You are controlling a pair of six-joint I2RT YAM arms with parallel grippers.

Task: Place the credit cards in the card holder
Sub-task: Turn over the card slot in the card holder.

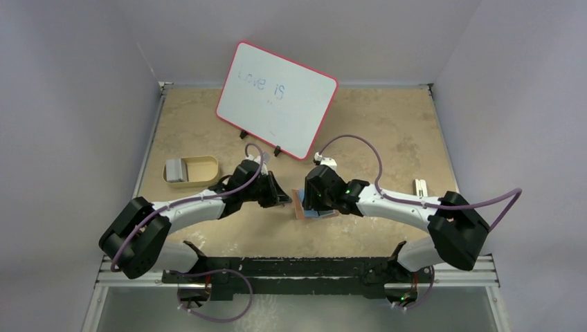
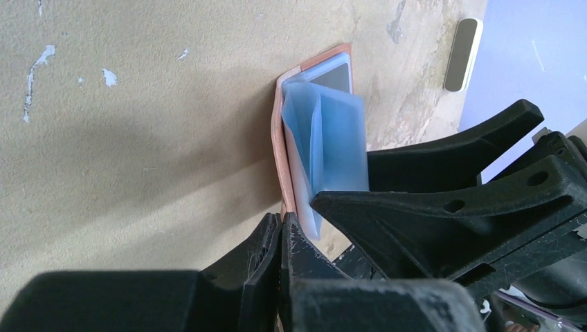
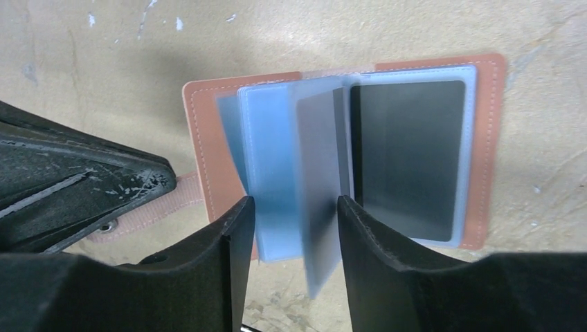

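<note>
The brown card holder [image 1: 302,207] lies open on the table between my grippers. In the right wrist view its brown cover [image 3: 204,138] is spread flat, with pale blue sleeves fanned up. A dark grey credit card [image 3: 408,155] sits in its right pocket. One grey-blue leaf [image 3: 320,194] stands on edge between the open fingers of my right gripper [image 3: 296,214]. My left gripper [image 2: 282,223] is shut beside the holder's left cover edge [image 2: 280,138], by the tab strap [image 3: 149,211]. More grey cards [image 1: 176,170] lie in the tan tray.
The tan oval tray [image 1: 201,170] sits at the left of the table. A red-rimmed whiteboard [image 1: 277,99] stands on a stand at the back. A small white bar [image 1: 420,188] lies at the right, also in the left wrist view [image 2: 462,54].
</note>
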